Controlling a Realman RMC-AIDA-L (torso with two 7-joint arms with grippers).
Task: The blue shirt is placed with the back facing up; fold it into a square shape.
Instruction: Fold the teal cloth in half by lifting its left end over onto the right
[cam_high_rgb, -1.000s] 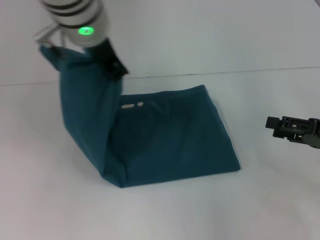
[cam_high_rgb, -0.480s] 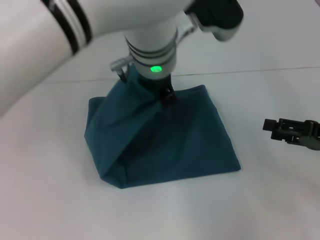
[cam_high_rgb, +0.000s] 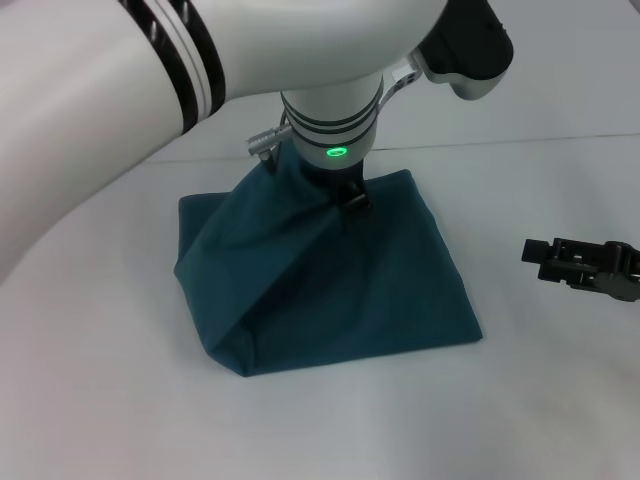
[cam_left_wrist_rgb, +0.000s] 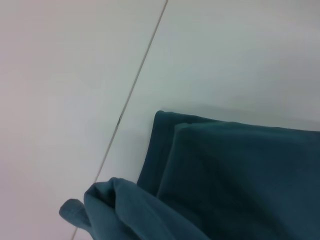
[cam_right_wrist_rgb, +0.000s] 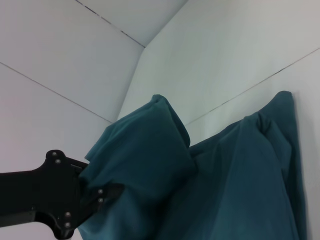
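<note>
From the head view I see my left gripper (cam_high_rgb: 352, 196) holding a fold of the blue shirt (cam_high_rgb: 390, 290) at the cloth's 12 o'clock edge on the counter (cam_high_rgb: 120, 420), further right than half a second ago. My right gripper (cam_high_rgb: 545, 258) waits at 3 o'clock, its fingers' state untellable. The left wrist view shows layered shirt (cam_left_wrist_rgb: 240, 175) edges; the right wrist view shows bunched fabric (cam_right_wrist_rgb: 145, 165) gripped by black fingers (cam_right_wrist_rgb: 100, 192).

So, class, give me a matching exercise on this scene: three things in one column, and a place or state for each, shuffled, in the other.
Things:
1. shirt
2. left gripper
3. right gripper

States:
A. idle, off to the right side, clear of the cloth
B. partly folded, one flap lifted
C. over the far edge, shut on cloth

Pairs: 1-B, 2-C, 3-A
</note>
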